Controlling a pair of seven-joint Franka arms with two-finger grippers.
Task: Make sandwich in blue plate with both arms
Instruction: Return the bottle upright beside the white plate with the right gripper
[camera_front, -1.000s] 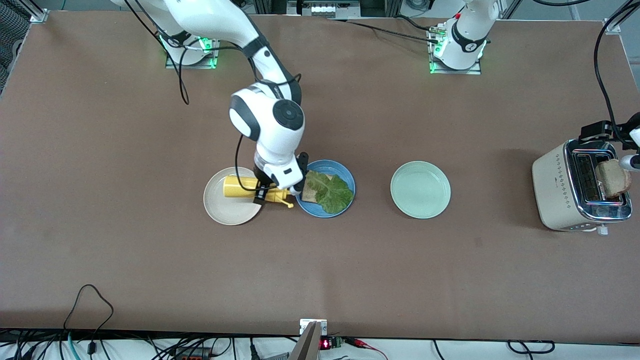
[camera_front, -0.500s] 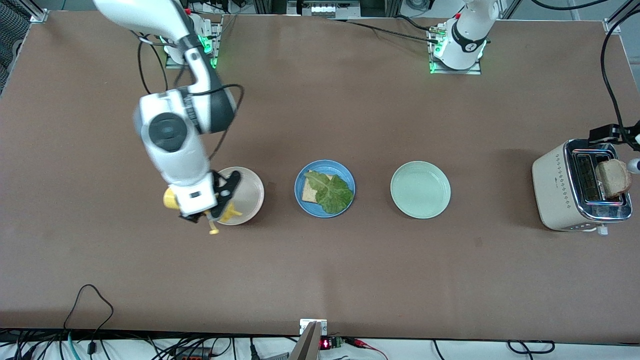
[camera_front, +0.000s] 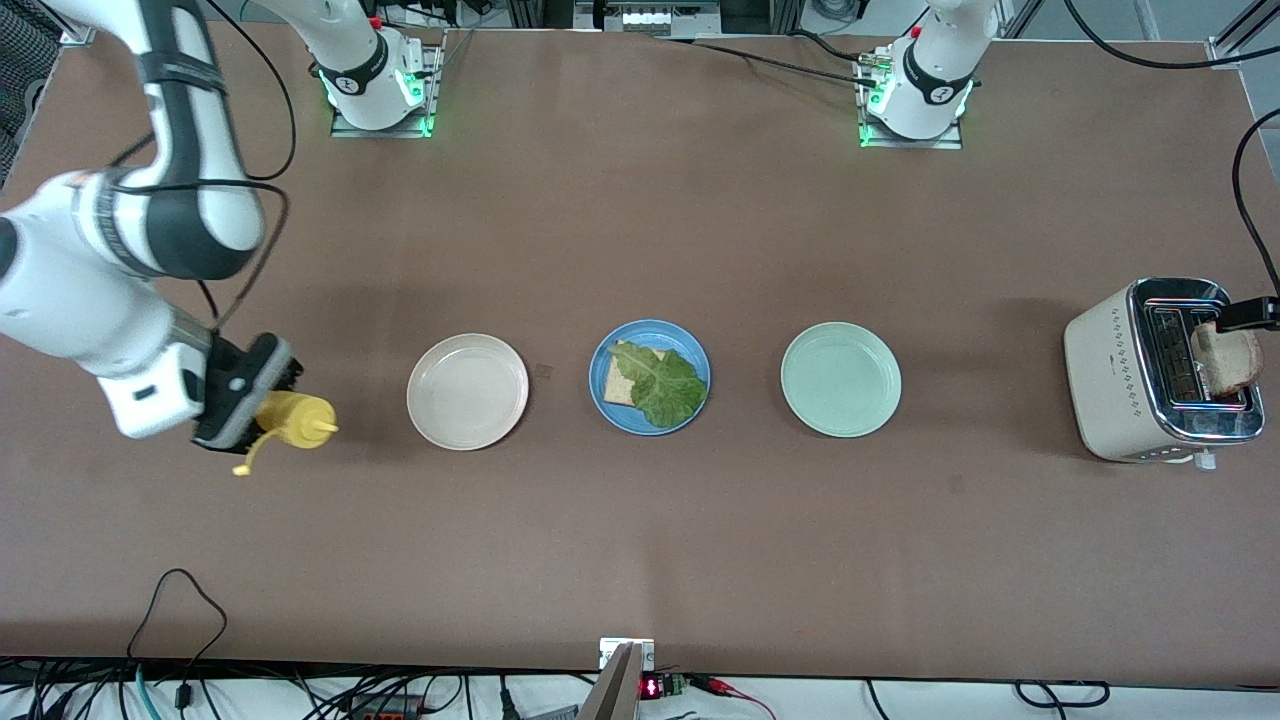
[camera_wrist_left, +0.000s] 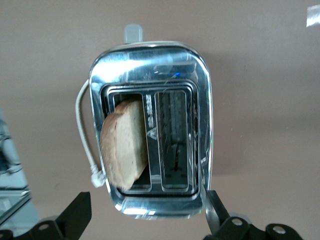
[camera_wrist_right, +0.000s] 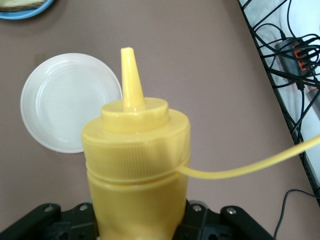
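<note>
Yellow ribbed squeeze bottle (camera_wrist_right: 135, 170); conical nozzle

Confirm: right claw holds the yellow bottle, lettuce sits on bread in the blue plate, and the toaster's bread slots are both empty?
Not quite. One toaster slot holds a bread slice, the other is empty; the left wrist view shows it. The rest stands: the right claw holds the yellow bottle, and lettuce sits on bread in the blue plate.

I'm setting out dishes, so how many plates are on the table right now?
3, in a row: the beige plate toward the right arm's end, the blue plate in the middle, the mint-green plate toward the left arm's end.
</note>
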